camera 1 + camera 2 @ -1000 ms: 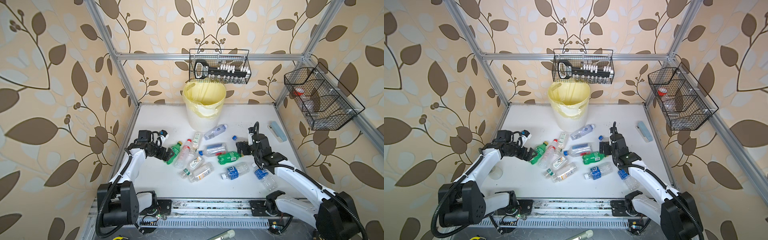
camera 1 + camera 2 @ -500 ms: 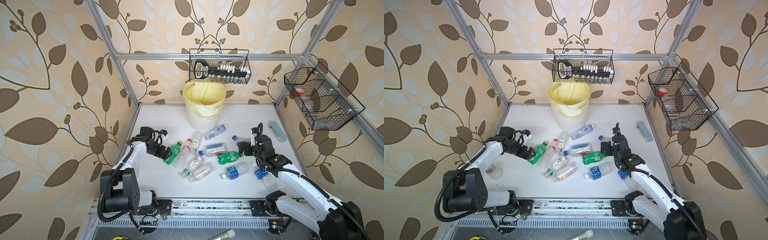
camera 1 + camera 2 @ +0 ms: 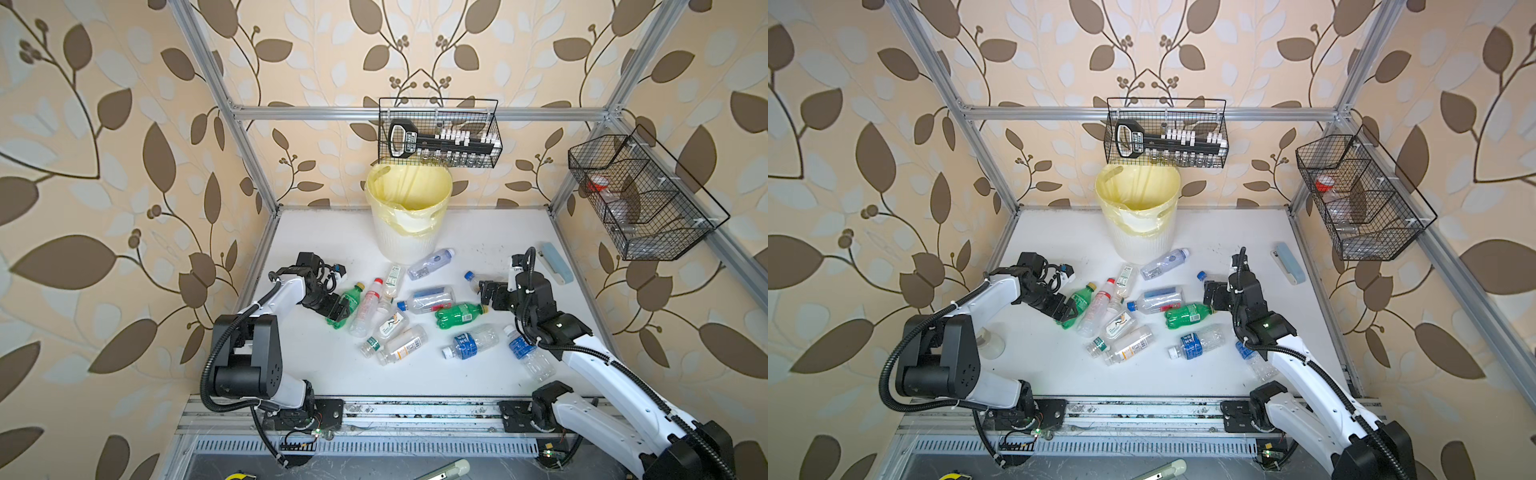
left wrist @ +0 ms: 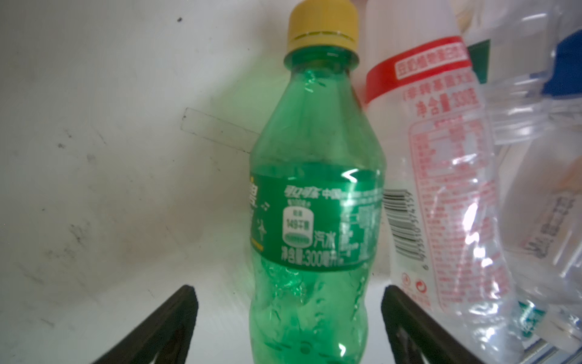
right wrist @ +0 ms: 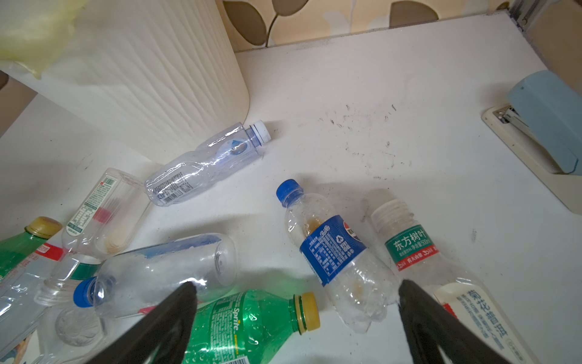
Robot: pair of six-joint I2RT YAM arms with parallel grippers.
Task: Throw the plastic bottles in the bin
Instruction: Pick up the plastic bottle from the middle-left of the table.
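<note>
Since a second ago your left arm has reached down, and the left gripper (image 4: 287,287) now straddles the lower half of the green bottle (image 4: 315,189). Its black wedge-shaped jaws stand apart, and the left wrist view shows a gap between each jaw and the plastic. In both top views that gap is hidden under the gripper body. Your right arm has barely shifted.

The green bottle lies on its side on the scuffed white table (image 3: 316,365). It is translucent and waisted, with a ridged yellow cap and a glossy green label. A crinkled clear red-labelled bottle (image 4: 441,157) lies just beside it.

Your right gripper (image 5: 298,282) hangs spread wide and holds nothing. It is above the cap end of the second green bottle (image 5: 252,324) and the dented blue-labelled bottle (image 5: 333,249). The right wrist view alone shows a green-and-red-labelled bottle (image 5: 406,242) with its threaded neck bare. From above, your right arm covers it.

The bin (image 3: 409,245) is round, cream and ribbed, with a thin yellow film liner, and stands at the back of the table, well apart from both grippers. A clear white-capped bottle (image 5: 208,160) lies just beside its foot.
</note>
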